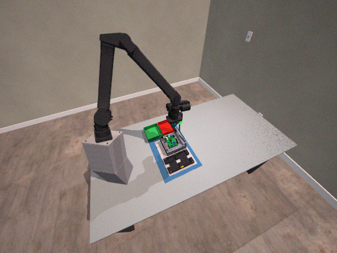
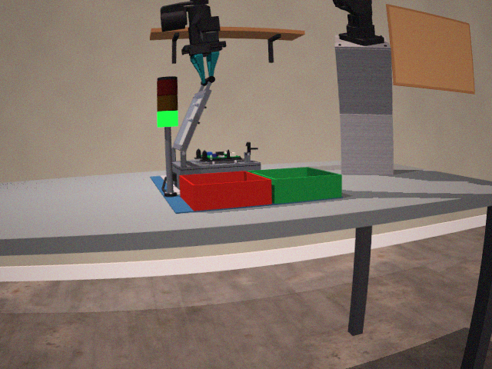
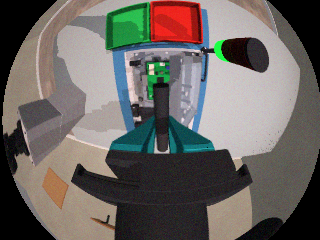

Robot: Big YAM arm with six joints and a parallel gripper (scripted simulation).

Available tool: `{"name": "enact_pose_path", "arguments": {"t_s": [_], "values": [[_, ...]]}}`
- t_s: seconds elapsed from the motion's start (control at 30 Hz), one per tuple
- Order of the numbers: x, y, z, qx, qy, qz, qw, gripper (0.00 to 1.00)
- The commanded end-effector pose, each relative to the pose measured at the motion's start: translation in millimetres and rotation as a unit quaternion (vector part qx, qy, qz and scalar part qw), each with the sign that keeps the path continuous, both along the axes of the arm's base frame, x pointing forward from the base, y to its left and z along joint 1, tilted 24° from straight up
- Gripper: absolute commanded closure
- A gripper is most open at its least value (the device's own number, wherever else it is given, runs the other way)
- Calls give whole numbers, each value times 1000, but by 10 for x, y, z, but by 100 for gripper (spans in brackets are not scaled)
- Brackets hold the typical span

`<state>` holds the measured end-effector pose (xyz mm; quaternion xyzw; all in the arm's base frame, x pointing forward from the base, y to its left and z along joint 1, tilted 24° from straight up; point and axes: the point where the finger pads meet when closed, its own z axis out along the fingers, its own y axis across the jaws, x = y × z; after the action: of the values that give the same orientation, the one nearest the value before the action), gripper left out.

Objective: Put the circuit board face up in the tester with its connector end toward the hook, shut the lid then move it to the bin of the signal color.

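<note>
My gripper [image 2: 207, 78] [image 1: 175, 124] [image 3: 160, 128] is shut on the black handle [image 2: 211, 79] [image 3: 160, 99] of the tester's lid [image 2: 192, 114]. The lid stands raised, steeply tilted over its hinge. The green circuit board [image 1: 171, 141] [image 2: 222, 155] [image 3: 158, 72] lies face up on the plate of the grey tester [image 1: 174, 149] [image 2: 222, 165], uncovered. The latch hook [image 2: 248, 148] stands on the tester's edge towards the arm's pedestal. The signal tower [image 2: 167, 118] [image 3: 240, 52] beside the tester shows green. The green bin [image 1: 152, 132] [image 2: 306, 184] [image 3: 128, 26] and the red bin [image 1: 166, 125] [image 2: 224, 191] [image 3: 175, 20] stand side by side, upright, nothing visible inside them.
The black tray [image 1: 178, 162] lies on the blue bench mat [image 1: 163, 174] [image 2: 174, 204] on the tester's side away from the bins, both pockets vacant. The arm's grey pedestal [image 1: 108, 155] [image 2: 365, 119] stands at the table's edge beyond the green bin.
</note>
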<state>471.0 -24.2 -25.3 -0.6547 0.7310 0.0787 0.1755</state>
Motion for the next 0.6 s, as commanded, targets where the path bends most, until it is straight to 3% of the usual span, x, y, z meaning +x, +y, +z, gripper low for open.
{"name": "enact_pose_path", "arguments": {"t_s": [0.0,0.57], "values": [[673,-194,283,-12,-73,-17,997,100],[698,-172,293,-12,-73,-15,997,100]]}}
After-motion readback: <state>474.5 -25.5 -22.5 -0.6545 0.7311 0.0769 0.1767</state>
